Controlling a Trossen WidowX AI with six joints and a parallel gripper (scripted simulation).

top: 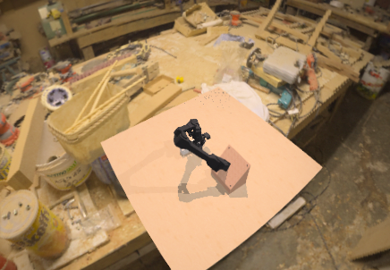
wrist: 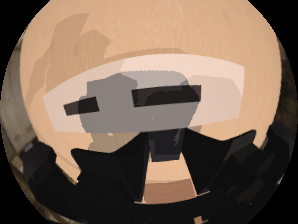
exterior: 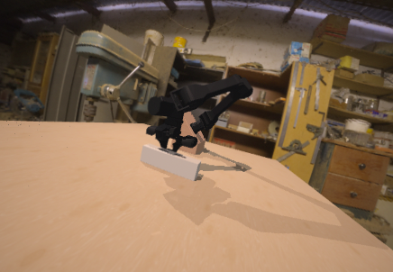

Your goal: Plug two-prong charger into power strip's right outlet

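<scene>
A white power strip [exterior: 169, 163] [wrist: 220, 112] lies on the light wooden board. Its top shows two dark recesses in the wrist view, a short one [wrist: 81, 106] at the left and a longer one [wrist: 166, 96] near the middle. My gripper [wrist: 162, 129] [exterior: 171, 150] is shut on the dark charger [wrist: 166, 149], which shows between the fingers at the strip's near edge in the wrist view. In the exterior view the fingers are low over the strip's top. The prongs are hidden, and I cannot tell whether they are in an outlet. In the top view the arm mostly hides the strip.
A pinkish wedge-shaped block [top: 238, 169] [exterior: 197, 134] stands beneath the arm's base end. The board's edges [top: 136, 215] drop off to a cluttered workshop. Small dark specks dot the board's far corner in the top view. Arm shadows fall across the board and strip.
</scene>
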